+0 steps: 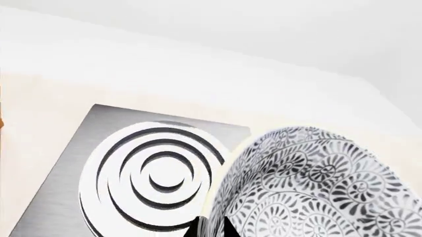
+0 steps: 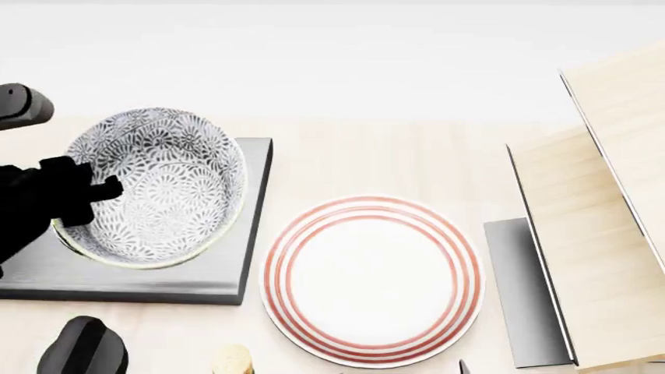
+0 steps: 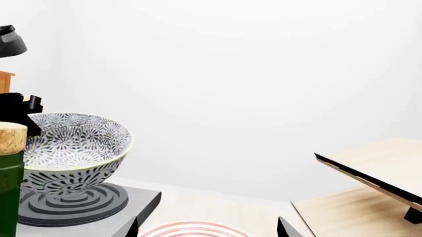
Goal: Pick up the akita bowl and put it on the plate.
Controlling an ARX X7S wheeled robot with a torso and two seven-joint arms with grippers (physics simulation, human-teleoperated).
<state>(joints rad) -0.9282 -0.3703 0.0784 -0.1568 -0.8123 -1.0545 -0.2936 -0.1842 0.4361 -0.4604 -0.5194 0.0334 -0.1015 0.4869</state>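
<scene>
One patterned bowl [image 2: 154,187], one red-ringed plate [image 2: 372,280], one grey burner [image 2: 135,273], one green bottle with a cork [image 3: 10,182], one black knob [image 2: 83,347], two wooden shelves [image 2: 613,210].

Akita bowl [image 2: 156,187]: glazed ceramic, smooth, with a dense grey-black floral print. Plate [image 2: 372,280]: smooth white ceramic, matt, with red rings. Burner [image 1: 155,173]: brushed grey metal with glossy raised rings. Bench [image 2: 416,164]: pale wood grain, matt. Left tool [image 2: 89,191]: matt black plastic. Bottle [image 3: 10,182]: glossy green body with a cork stopper.
</scene>
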